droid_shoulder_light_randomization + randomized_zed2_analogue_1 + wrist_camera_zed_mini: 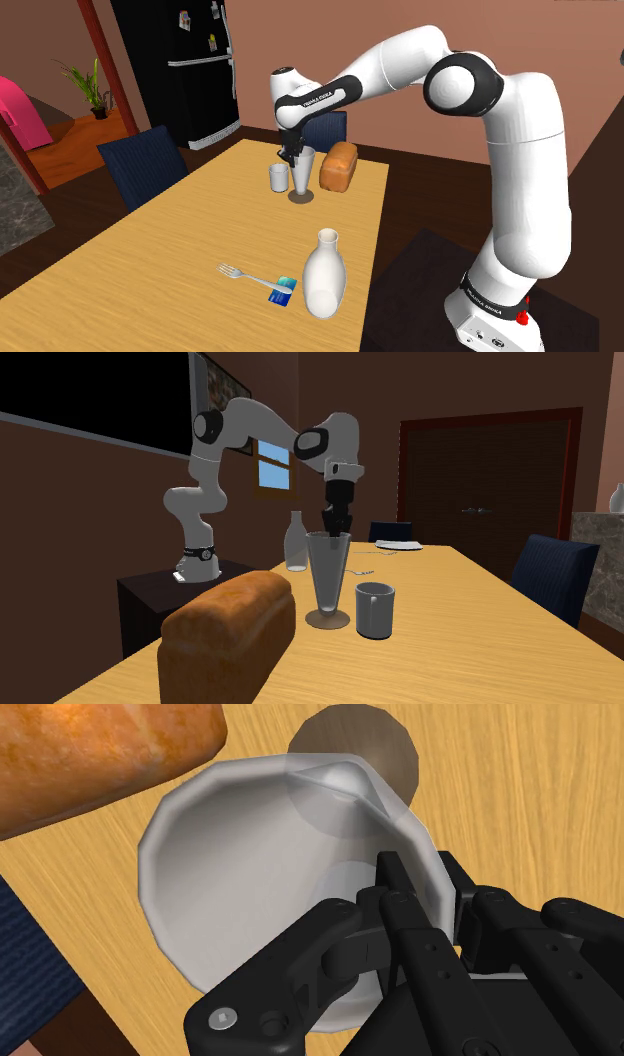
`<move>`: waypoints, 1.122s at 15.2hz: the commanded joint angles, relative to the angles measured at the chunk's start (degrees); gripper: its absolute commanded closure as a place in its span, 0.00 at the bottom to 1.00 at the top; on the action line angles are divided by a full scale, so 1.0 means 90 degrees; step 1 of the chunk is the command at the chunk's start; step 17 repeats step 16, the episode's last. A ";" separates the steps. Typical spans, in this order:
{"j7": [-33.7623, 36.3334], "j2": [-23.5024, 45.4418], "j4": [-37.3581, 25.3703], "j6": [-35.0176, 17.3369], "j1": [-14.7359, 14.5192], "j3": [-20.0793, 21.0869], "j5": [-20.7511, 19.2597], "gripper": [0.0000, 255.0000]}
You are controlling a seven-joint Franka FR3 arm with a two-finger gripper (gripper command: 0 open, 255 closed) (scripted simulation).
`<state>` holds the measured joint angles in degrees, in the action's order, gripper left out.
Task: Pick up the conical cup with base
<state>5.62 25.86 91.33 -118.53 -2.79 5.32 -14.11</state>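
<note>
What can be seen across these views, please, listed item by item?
conical cup: one, translucent grey, upright on the table
small cup: one, grey, right beside the conical cup
bread loaf: one, brown, on the conical cup's other side
bottle: one, white, standing nearer the stand
fork: one, pale, lying by the bottle
card: one, blue, at the fork's handle end
table: one, light wood
chairs: three, dark blue, at the table's edges
fridge: one, black, beyond the table
plant: one, green, shoulder view's upper left
arm: one, white with dark joints, reaching over the table
end effector: one, black, shut on the conical cup's rim
</note>
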 commanded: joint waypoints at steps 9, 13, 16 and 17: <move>-0.0150 -0.0233 -0.0475 0.0691 -0.0003 0.0030 0.0086 1.00; -0.0210 -0.0294 -0.0725 0.0997 -0.0009 0.0039 0.0115 1.00; -0.0227 -0.0308 -0.0802 0.1087 -0.0011 0.0041 0.0123 1.00; -0.0227 -0.0308 -0.0802 0.1087 -0.0011 0.0041 0.0123 1.00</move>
